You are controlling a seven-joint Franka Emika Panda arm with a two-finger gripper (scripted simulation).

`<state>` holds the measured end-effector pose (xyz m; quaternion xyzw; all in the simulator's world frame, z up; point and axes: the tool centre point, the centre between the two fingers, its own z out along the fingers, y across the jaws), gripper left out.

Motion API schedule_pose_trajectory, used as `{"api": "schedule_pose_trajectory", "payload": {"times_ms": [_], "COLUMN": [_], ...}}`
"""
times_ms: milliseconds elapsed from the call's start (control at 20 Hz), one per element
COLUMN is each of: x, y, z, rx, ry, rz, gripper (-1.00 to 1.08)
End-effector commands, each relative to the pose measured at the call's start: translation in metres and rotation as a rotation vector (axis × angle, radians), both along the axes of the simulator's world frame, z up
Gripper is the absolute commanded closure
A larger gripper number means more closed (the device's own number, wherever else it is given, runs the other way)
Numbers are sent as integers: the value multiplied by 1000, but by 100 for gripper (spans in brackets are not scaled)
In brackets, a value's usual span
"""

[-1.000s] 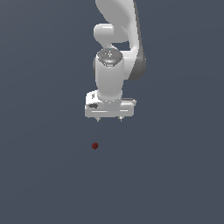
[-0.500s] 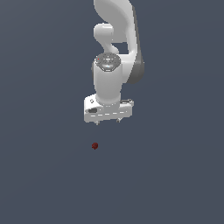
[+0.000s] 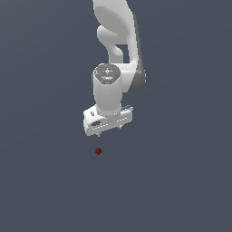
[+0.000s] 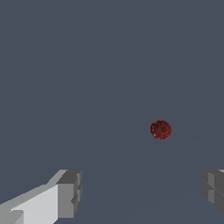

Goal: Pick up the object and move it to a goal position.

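Note:
The object is a tiny dark red round lump (image 3: 98, 151) lying on the flat grey surface. It also shows in the wrist view (image 4: 160, 130). My white gripper (image 3: 109, 131) hangs above it, a little toward the exterior view's right, and does not touch it. In the wrist view the two fingertips (image 4: 68, 192) stand wide apart with nothing between them, so the gripper (image 4: 140, 192) is open and empty. The lump lies ahead of the gap, nearer the other fingertip (image 4: 213, 186).
A plain dark grey surface (image 3: 181, 181) fills both views. The white arm (image 3: 118, 36) rises from the gripper toward the top of the exterior view. No other object shows.
The gripper has moved down and toward the exterior view's left, closer to the red lump, and has turned a little. The lump has not moved.

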<state>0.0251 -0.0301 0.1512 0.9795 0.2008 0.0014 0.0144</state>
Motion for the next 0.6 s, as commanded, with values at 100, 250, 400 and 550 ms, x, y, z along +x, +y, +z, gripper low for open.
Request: {"api": "schedule_pose_trajectory", "payload": {"times_ms": [100,250,400,550], "x": [6,10,13,17], "y": [-7,-11,-15,-20], "z": [-10,-16,-22,-29], "rx": [-1,-1,-1,0], "ry": [6,9,13,16], "rz": [116,192,268,344], "gripper": [-92,-92,-92,-92]}}
